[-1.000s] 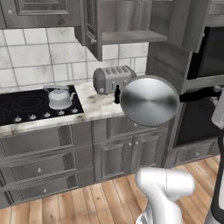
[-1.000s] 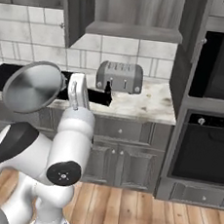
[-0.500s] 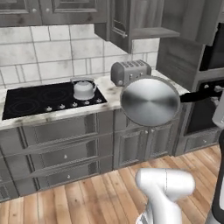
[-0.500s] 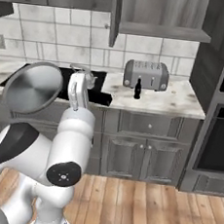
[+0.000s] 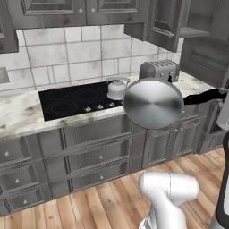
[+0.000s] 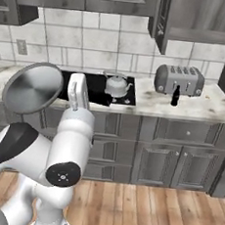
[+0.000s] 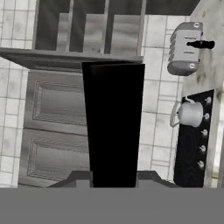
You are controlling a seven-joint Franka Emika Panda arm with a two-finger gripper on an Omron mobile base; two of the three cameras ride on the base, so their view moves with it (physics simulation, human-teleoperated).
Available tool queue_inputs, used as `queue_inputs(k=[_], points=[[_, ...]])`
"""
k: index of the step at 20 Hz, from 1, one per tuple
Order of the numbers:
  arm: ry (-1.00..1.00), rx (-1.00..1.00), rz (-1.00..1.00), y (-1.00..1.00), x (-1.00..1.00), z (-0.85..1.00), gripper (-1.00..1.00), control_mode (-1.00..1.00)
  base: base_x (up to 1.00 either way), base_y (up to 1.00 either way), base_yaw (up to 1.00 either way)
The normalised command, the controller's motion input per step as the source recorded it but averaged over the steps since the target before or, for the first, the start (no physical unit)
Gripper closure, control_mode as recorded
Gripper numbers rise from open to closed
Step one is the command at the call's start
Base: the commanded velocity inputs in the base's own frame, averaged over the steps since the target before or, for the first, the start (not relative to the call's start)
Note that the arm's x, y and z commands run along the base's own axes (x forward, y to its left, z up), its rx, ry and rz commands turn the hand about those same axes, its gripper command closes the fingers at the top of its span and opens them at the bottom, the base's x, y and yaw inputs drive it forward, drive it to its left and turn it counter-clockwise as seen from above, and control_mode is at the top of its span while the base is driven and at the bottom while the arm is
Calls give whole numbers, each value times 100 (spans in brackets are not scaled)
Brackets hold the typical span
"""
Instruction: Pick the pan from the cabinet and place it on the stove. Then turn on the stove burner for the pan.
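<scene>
1. The two-finger gripper (image 7: 114, 186) is closed almost fully on the long black handle (image 7: 114, 127) of the round shallow silver steel frying pan (image 5: 153, 103). In the hand view the handle rises as a broad black bar straight out from between the fingers.
2. The pan hangs in the air in front of the counter, clear of every surface, its flat underside turned towards the base cameras. In the right base view the pan (image 6: 33, 87) sits just beside the white arm's wrist.
3. Beyond the fingers, across the counter edge, lies the flat black glass cooktop (image 5: 71, 100) with thin grey ring markings and a row of small silver knobs along its front.
4. A silver-white kettle with a spout (image 6: 117, 85) stands on the cooktop's corner nearest the toaster. In the left base view it sits just behind the pan's rim.
5. Farther along the speckled pale stone counter (image 6: 203, 107) from the fingers stands a silver four-slot toaster (image 6: 180, 80), with a small dark bottle (image 6: 175, 97) just in front of it.
6. Above the counter runs a wall of pale square tiles (image 5: 67, 56), and above that hang dark grey wood-grain wall cabinets with raised-panel doors (image 5: 85, 11).
7. One cabinet door (image 5: 157, 22) above the toaster stands swung open, showing a bare shelf.
8. Below the counter are dark grey drawer fronts (image 5: 96, 154) and low doors, over a light wood plank floor (image 6: 143, 211).
</scene>
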Motion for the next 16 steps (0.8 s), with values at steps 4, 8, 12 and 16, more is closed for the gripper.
queue_inputs(k=[4,8,12,16], points=[[0,0,0,0,0,0,100,100,53,70,-5],[0,0,0,0,0,0,100,100,62,51,0],[0,0,0,0,0,0,100,100,59,38,0],[0,0,0,0,0,0,100,100,59,36,0]])
